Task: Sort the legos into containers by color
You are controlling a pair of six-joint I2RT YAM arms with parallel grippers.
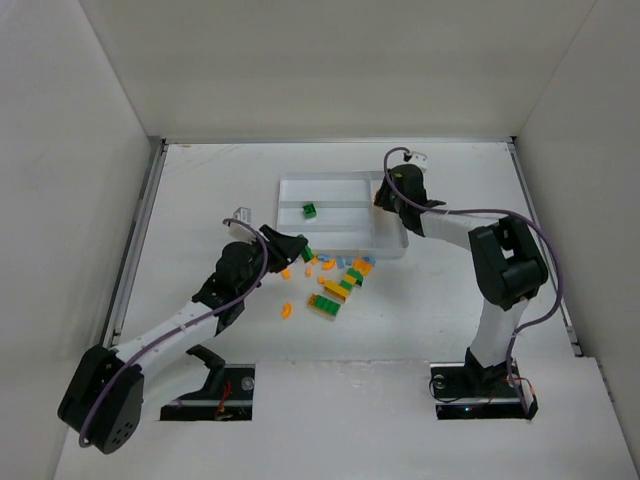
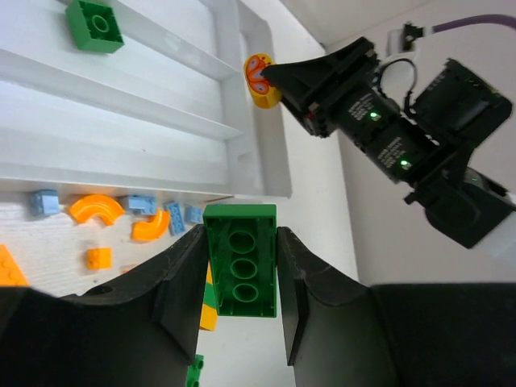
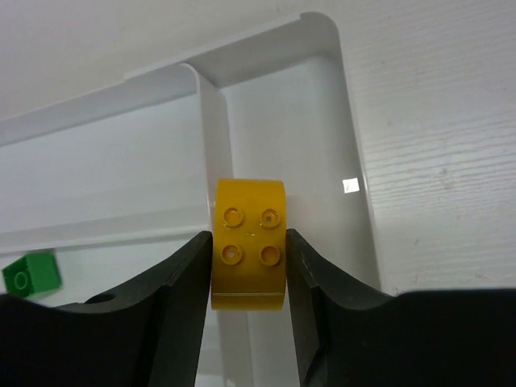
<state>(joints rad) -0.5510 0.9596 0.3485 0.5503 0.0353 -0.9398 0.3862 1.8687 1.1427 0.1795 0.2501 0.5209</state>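
Note:
My left gripper (image 1: pixel 300 248) (image 2: pixel 240 234) is shut on a green lego (image 2: pixel 240 266), a long brick seen from its underside, held just in front of the white tray (image 1: pixel 340 177) (image 2: pixel 270 161). My right gripper (image 1: pixel 381 203) (image 3: pixel 248 236) is opening around a yellow lego (image 3: pixel 248 254) with four studs. It hangs over the tray's crosswise end slot (image 3: pixel 290 137). One green lego (image 1: pixel 310 210) (image 2: pixel 95 24) (image 3: pixel 31 272) lies in a long slot. Loose legos (image 1: pixel 340 280) in green, yellow, orange and light blue lie on the table in front of the tray.
A single orange piece (image 1: pixel 286 310) lies apart, nearer the arm bases. Orange arcs (image 2: pixel 97 208) and light blue bricks (image 2: pixel 44 201) sit just outside the tray's near wall. White walls close in the table on three sides.

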